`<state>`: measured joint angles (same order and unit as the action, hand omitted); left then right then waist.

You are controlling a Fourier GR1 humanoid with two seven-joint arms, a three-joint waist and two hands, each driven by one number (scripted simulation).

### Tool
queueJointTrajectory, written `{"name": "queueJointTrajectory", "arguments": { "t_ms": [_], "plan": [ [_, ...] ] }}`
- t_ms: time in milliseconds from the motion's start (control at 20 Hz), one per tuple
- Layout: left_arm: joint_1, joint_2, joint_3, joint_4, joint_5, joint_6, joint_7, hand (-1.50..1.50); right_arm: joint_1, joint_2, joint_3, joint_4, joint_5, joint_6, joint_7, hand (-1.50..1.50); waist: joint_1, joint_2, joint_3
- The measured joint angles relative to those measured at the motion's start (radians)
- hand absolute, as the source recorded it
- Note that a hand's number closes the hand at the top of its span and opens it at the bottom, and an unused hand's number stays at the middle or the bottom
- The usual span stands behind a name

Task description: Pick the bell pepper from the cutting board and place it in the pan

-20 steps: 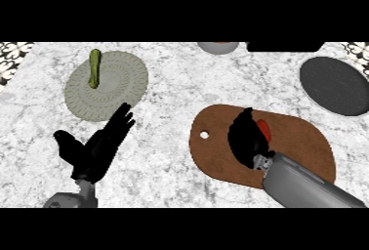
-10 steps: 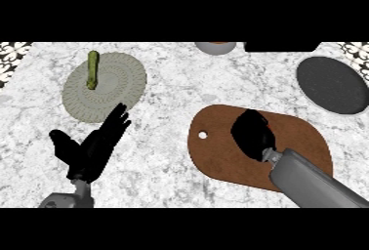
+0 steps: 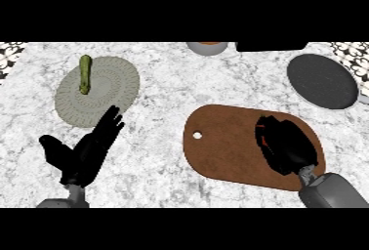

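Bell pepper (image 3: pixel 264 140) shows only as a thin red sliver under the right hand (image 3: pixel 287 145), whose fingers curl over it on the cutting board (image 3: pixel 223 151), toward its right end. Left hand (image 3: pixel 86 152) rests with fingers straight near the worktop's lower-left edge.

I count one brown board (image 3: pixel 231 151) and one dark pan (image 3: pixel 322 80). There is one woven mat (image 3: pixel 108 95), and on it I see one green vegetable (image 3: pixel 85 74). At the top edge I count one bowl (image 3: pixel 207 48), only partly visible. I see two hands: one left hand (image 3: pixel 86 151) and one right hand (image 3: pixel 288 144).
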<state>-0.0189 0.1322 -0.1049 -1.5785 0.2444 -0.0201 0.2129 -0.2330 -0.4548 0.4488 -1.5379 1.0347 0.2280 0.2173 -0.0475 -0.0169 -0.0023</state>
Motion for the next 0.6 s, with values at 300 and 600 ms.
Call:
{"name": "queueJointTrajectory", "arguments": {
  "t_ms": [300, 600],
  "plan": [
    [-0.018, 0.005, 0.007, 0.013, 0.005, -0.013, 0.006, 0.0, 0.134, -0.011, -0.15, -0.195, -0.065, -0.188, 0.001, 1.5, 0.008, 0.007, 0.002],
    [-0.024, -0.001, -0.001, -0.007, 0.007, -0.013, 0.029, 0.0, 0.223, 0.032, -0.301, -0.376, -0.266, -0.247, -0.014, 1.5, 0.019, 0.01, 0.003]
  ]
}}
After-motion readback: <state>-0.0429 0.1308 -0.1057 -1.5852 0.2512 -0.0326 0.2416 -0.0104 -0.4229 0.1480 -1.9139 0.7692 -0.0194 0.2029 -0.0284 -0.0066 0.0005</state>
